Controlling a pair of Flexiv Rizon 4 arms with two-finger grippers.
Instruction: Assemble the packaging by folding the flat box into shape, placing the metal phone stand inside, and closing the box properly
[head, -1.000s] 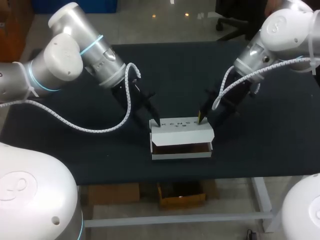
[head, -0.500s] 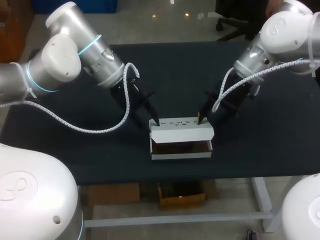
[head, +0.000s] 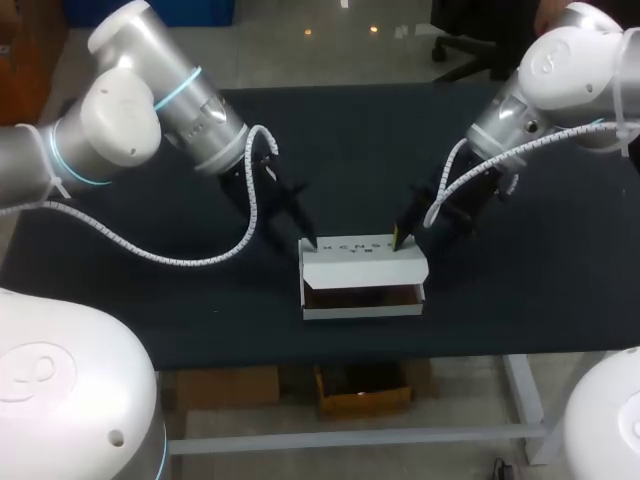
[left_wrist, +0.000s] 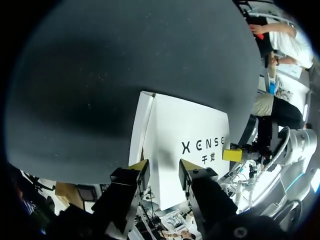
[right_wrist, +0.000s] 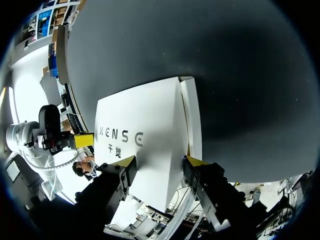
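Now the box (head: 362, 297) sits mid-worktop (head: 520, 280), its lid (head: 360, 258) half down. My left hand (left_wrist: 164, 169) and right hand (right_wrist: 160, 165) are both spread apart, tips at the lid's far corners. I should press both sides evenly so the front flap tucks in straight.

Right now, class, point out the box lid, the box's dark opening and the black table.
box lid (head: 362, 266), head view, white face below the print.
dark opening (head: 360, 294), head view, its middle.
black table (head: 350, 150), head view, bare top behind the box.
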